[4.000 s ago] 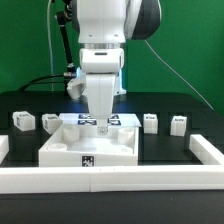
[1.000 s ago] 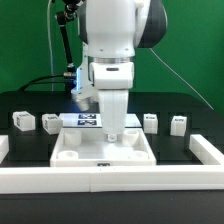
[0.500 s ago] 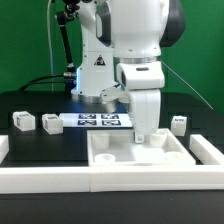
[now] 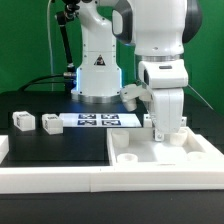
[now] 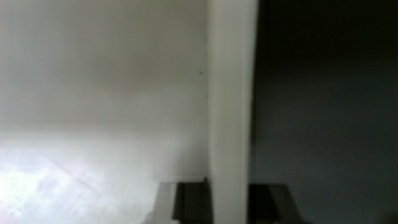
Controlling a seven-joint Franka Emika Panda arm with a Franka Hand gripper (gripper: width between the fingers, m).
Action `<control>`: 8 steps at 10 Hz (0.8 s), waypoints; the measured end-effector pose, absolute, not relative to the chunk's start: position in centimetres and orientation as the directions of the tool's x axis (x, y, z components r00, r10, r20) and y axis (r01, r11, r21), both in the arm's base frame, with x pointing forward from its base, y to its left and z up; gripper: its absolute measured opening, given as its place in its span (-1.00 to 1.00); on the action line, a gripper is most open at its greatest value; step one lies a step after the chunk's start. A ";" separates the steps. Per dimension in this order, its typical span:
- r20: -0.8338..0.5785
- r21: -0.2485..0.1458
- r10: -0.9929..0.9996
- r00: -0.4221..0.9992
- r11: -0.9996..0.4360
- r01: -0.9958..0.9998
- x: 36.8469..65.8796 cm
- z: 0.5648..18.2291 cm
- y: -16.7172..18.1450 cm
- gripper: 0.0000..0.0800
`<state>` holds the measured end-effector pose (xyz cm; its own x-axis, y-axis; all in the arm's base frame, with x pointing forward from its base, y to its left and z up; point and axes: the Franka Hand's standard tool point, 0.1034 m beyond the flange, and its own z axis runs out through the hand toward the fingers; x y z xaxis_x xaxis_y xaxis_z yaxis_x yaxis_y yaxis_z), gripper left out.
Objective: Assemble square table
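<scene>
The square table's top (image 4: 135, 153), a large white slab with round holes in its face, lies flat in the corner at the exterior view's right, against the white rail. My gripper (image 4: 166, 131) points straight down and is shut on the slab's far edge. In the wrist view the slab's face (image 5: 98, 100) fills one side, and its edge wall (image 5: 228, 90) runs between my two dark fingers (image 5: 189, 202). Two small white leg blocks (image 4: 22, 120) (image 4: 51, 123) stand on the black table at the exterior view's left. Other leg blocks are hidden behind my arm.
The long low white barrier rail (image 4: 55, 178) runs along the front and turns up the exterior view's right side (image 4: 208, 146). The marker board (image 4: 97, 120) lies flat behind the slab, before the arm's base (image 4: 97, 75). Green curtain at the back.
My gripper has dragged the slab steadily toward the exterior view's right, from the middle of the front rail into the right corner. The two left leg blocks have not moved.
</scene>
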<state>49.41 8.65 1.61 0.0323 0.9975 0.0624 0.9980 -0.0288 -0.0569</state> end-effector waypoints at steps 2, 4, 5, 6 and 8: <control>0.062 -0.058 0.997 0.037 -0.033 0.998 49.4 1.6 8.6 -0.85; 0.062 -0.058 0.997 0.038 -0.034 0.998 49.4 1.5 8.5 -0.37; 0.062 -0.058 0.997 0.038 -0.035 0.998 49.4 1.5 8.5 -0.37; 0.062 -0.058 0.997 0.039 -0.035 0.998 49.4 1.5 8.5 0.14; 0.059 -0.054 0.997 0.053 -0.050 0.997 49.2 1.8 8.2 0.45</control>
